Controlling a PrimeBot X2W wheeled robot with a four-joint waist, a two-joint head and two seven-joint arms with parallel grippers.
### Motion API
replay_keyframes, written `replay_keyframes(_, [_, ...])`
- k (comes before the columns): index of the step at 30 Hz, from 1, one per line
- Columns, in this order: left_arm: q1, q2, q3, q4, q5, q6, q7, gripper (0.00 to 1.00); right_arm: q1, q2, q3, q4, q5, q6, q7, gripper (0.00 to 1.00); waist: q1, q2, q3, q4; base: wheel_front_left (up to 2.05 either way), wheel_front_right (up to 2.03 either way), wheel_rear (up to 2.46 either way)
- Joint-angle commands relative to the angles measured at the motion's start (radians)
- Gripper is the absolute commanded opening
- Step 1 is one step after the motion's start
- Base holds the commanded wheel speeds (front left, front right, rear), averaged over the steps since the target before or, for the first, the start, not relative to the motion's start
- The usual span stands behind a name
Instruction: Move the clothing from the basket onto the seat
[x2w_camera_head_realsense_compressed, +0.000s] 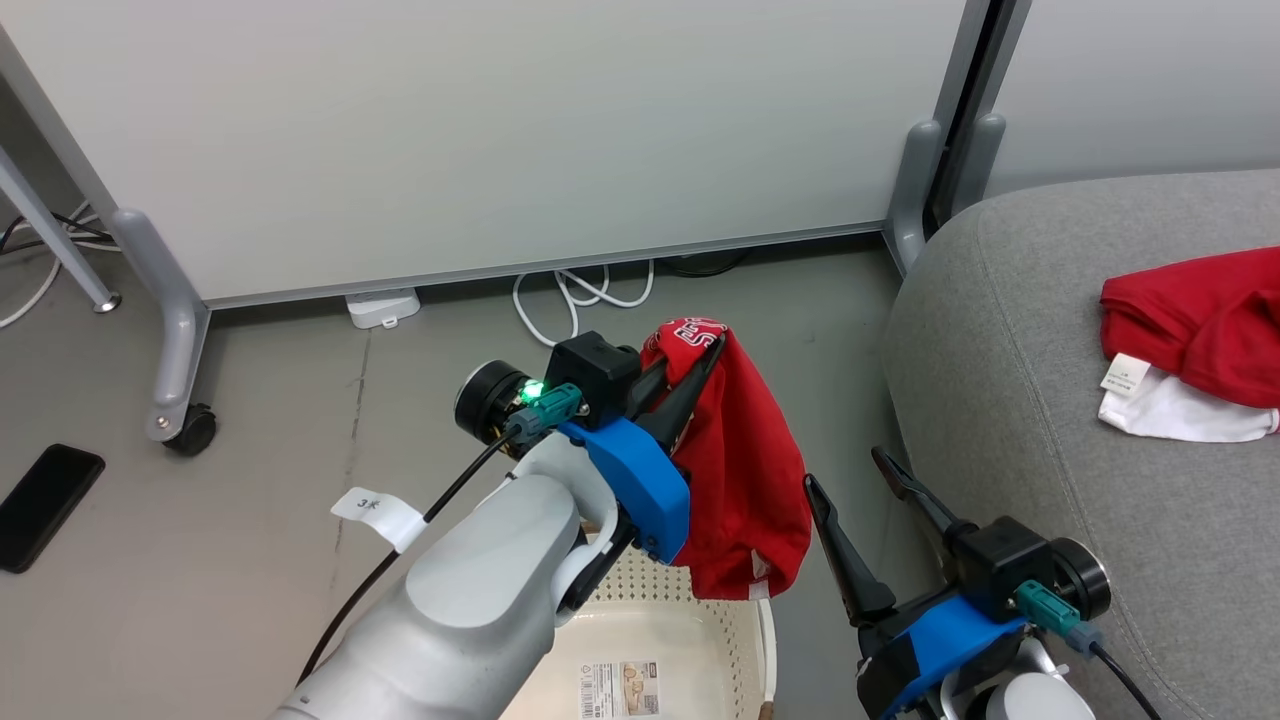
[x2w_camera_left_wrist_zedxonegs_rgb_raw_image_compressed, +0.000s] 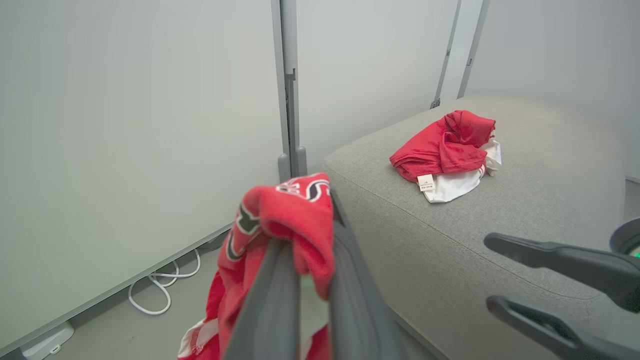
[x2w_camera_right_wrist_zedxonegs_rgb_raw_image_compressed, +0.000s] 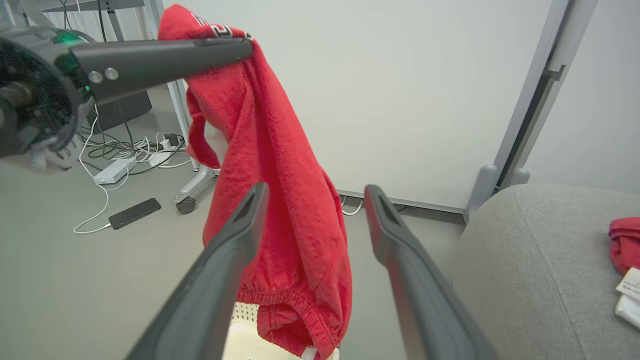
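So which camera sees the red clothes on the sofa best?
The left wrist view: the whole red and white pile sits plainly on the grey seat. The head view cuts it off at the right edge; the right wrist view catches just a corner.

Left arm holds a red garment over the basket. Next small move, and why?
Probably swing the left end effector toward the open right gripper, to hand the garment over. It is shut on the garment, which hangs over the basket, short of the seat, where a second garment already lies.
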Motion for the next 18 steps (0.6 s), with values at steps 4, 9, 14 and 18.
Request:
replay_keyframes(4, [-0.025, 0.003, -0.011, -0.015, -0.018, -0.002, -0.006, 0.0, 0.014, 0.0, 0.005, 0.004, 0.003, 0.0, 0.006, 1.0, 0.0, -0.0001, -0.013, -0.005, 0.0, 0.0, 0.0])
replay_keyframes(9, [-0.032, 0.002, -0.026, -0.018, -0.033, -0.002, -0.008, 0.0, 0.019, 0.0, 0.006, 0.004, 0.002, 0.0, 0.01, 1.0, 0.0, -0.0001, -0.024, -0.002, 0.0, 0.0, 0.0])
replay_keyframes(14, [-0.038, 0.002, -0.038, -0.015, -0.04, -0.002, -0.007, 0.0, 0.022, 0.0, 0.001, 0.001, 0.004, 0.0, 0.012, 1.0, 0.0, -0.0001, -0.027, 0.006, 0.0, 0.0, 0.0])
replay_keyframes(18, [-0.037, 0.003, -0.046, -0.018, -0.041, -0.002, -0.01, 0.0, -0.003, 0.0, 0.009, 0.011, -0.003, 0.0, 0.018, 1.0, 0.0, -0.0001, -0.023, 0.01, 0.0, 0.0, 0.0])
